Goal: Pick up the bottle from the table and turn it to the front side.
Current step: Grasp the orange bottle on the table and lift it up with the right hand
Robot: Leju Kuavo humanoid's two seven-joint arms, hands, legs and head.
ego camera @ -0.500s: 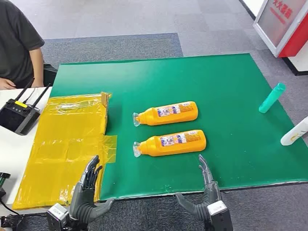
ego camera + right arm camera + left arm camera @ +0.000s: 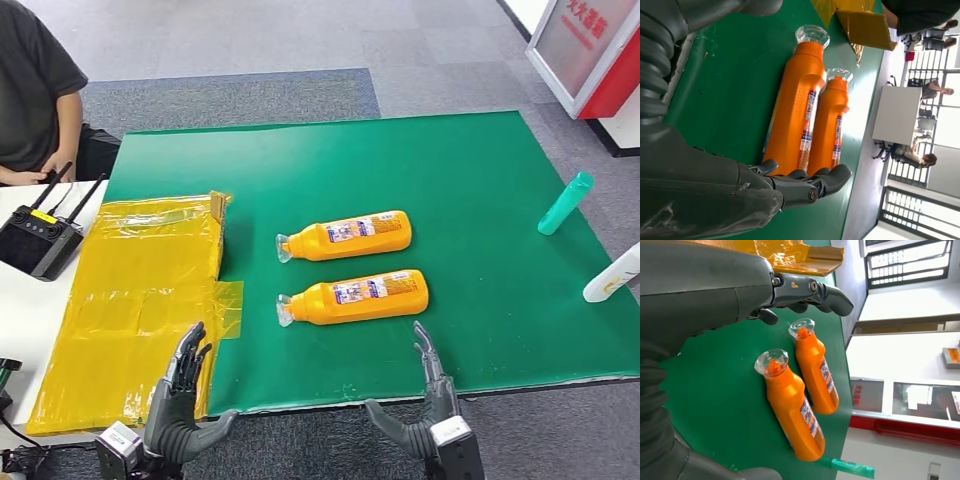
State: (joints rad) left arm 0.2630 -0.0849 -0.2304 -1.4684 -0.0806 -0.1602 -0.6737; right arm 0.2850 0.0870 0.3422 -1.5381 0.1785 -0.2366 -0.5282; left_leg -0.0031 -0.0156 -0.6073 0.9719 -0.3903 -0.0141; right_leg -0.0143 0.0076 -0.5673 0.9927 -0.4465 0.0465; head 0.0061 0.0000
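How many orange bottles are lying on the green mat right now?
2. The near orange bottle lies on its side closest to the hands; the far orange bottle lies parallel just beyond it. Both caps point toward the yellow bag. None appears hidden.

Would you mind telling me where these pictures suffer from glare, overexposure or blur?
Head view: even, sharp light, with soft sheen on the crinkled yellow plastic sheet and short shadows beside the two orange plastic bottles. Left wrist view: the windows behind are blown out white, and the left hand close to the lens looks soft. Right wrist view: the bright background is washed out, while the bottles stay sharp.
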